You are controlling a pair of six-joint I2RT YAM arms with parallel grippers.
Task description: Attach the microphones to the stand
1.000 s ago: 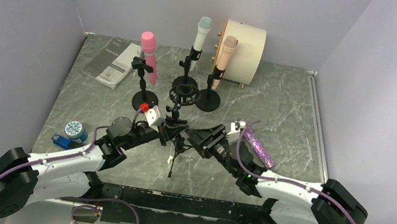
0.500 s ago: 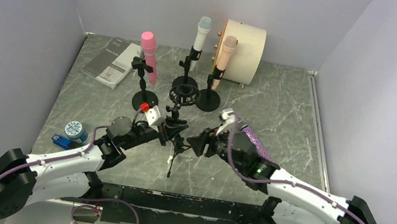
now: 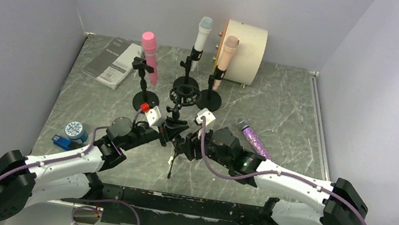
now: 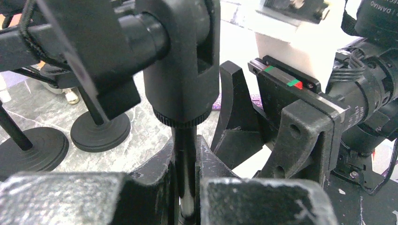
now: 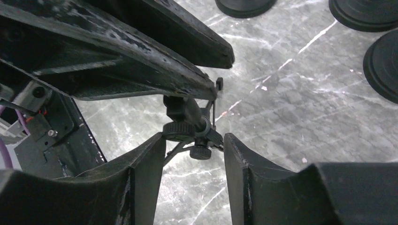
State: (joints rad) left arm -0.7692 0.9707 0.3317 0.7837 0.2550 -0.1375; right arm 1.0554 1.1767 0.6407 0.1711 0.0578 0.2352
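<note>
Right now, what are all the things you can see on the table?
pink microphone: one, pink, clipped on the left stand
white microphone: one, white with a pale-blue head, middle stand
peach microphone: one, peach, right stand
glitter microphone: one, purple, lying on the table, right
round-base stands: three, black, back centre
tripod stand: one, black, ring empty, centre
round box: one, cream, back
booklet: one, grey-white, back left
small round thing: one, blue, front left
left gripper: shut on the tripod stand's pole
right gripper: open around its hub
</note>
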